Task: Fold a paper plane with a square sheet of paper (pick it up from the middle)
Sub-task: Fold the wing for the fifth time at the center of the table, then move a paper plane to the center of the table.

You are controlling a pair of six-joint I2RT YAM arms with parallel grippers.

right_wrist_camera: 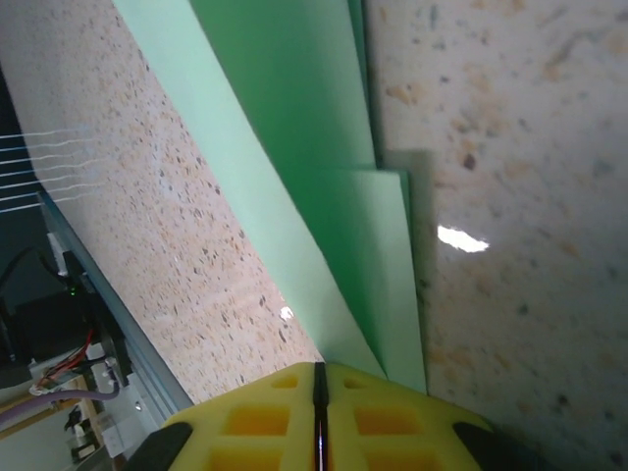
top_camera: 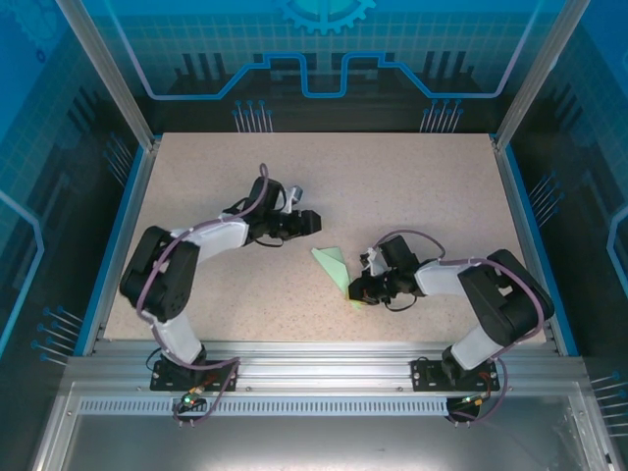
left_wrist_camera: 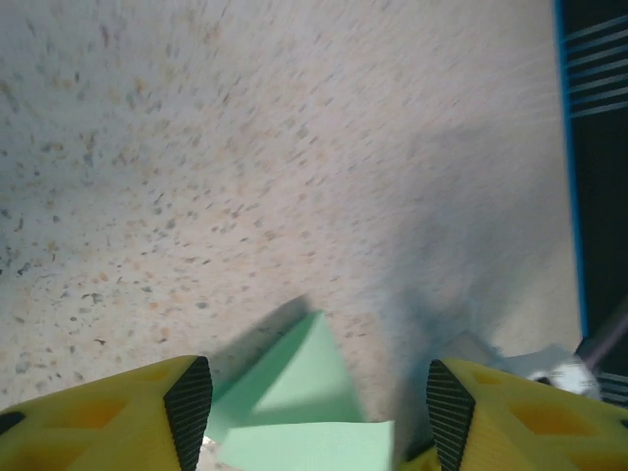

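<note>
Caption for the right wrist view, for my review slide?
Right gripper, jaws together, tips at the folded green paper plane on the speckled table.

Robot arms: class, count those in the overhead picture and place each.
2. The left arm stretches from near-left toward the middle; the right arm curls in from near-right to the paper plane.

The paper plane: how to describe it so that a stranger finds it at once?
On the speckled beige table, look between the left gripper and the right gripper. The paper plane lies there, one end at the right gripper. Slim, pointed and pale mint green, it is the only green thing there.
</note>
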